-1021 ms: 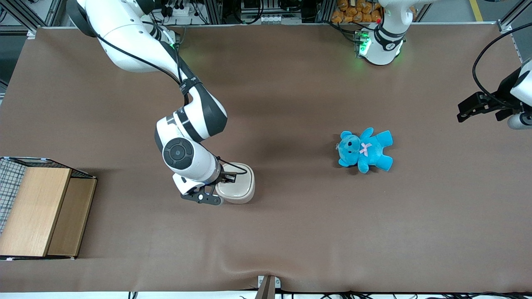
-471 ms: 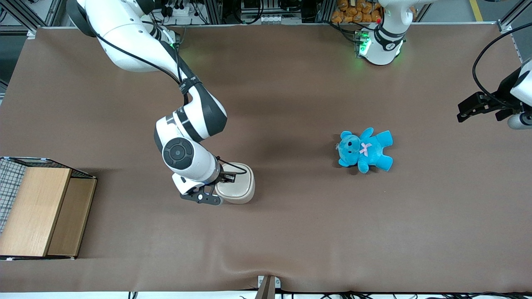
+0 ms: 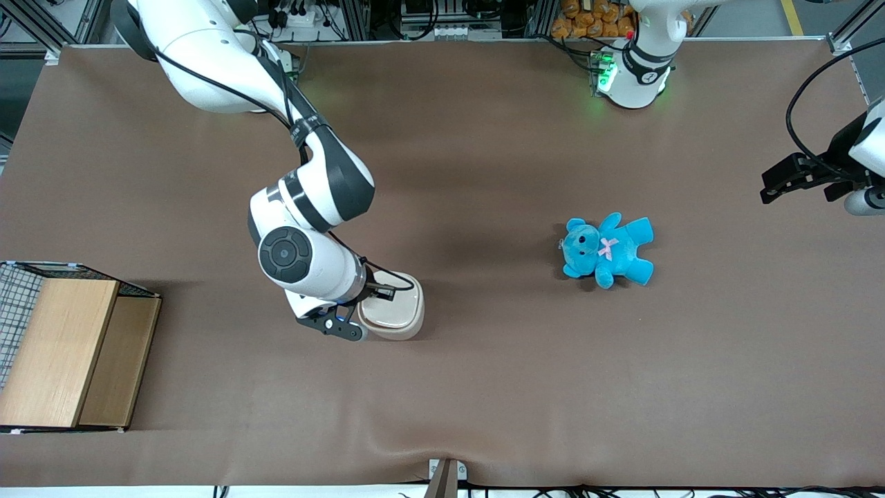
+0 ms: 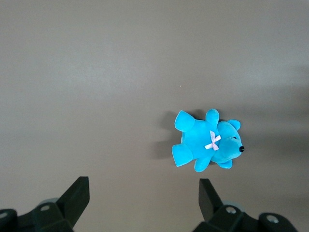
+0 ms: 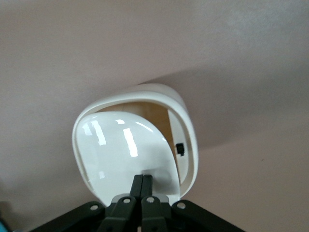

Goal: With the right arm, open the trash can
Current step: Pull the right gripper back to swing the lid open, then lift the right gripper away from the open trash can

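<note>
Gripper (image 5: 143,182), fingers pressed together, bears on the trash can (image 3: 394,315) lid's (image 5: 126,150) edge, tilting it inward.

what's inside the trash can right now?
Through the gap beside the tilted lid, the trash can shows only tan inner wall and a small black catch. The lid hides the rest. The hand presses on the lid's edge, fingers shut.

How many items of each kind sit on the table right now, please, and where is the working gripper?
Trash can: 1
Blue teddy: 1
Wooden box with wire mesh: 1
Total: 3
The gripper is shut on the trash can's lid, tilted open.
</note>
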Motion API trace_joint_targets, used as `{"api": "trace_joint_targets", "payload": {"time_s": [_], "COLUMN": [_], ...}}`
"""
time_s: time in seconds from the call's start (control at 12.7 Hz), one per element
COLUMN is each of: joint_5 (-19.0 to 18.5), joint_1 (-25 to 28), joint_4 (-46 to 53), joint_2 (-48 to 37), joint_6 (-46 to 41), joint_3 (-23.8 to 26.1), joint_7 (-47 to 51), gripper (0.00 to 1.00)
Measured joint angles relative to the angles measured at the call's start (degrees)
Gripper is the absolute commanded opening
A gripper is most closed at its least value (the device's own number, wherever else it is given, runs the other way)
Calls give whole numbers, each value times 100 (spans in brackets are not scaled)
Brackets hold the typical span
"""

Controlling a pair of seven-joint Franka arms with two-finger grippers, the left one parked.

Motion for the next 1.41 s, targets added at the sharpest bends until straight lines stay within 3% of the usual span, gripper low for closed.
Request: {"api": "trace_joint_targets", "payload": {"time_s": [0.31,0.55,0.63,0.71,0.79,1.18,1.41], "joint_5": [695,936,1109,1278,1394,1451,1450], "joint_1": [15,15,10,-1,-18,-264,-670], "joint_4": [338,500,525,534,544,595,596], "joint_2": [-4,-39,-66,-103,-148,-475,-776], "joint_6": [-1,-94,-145,-171,-237,-789,-1604], "joint_3": [31,38,34,31,26,-16,-47], "joint_7": [508,695,774,908,1023,1072,693], "gripper": [0,1,13,36,99,100,100]}}
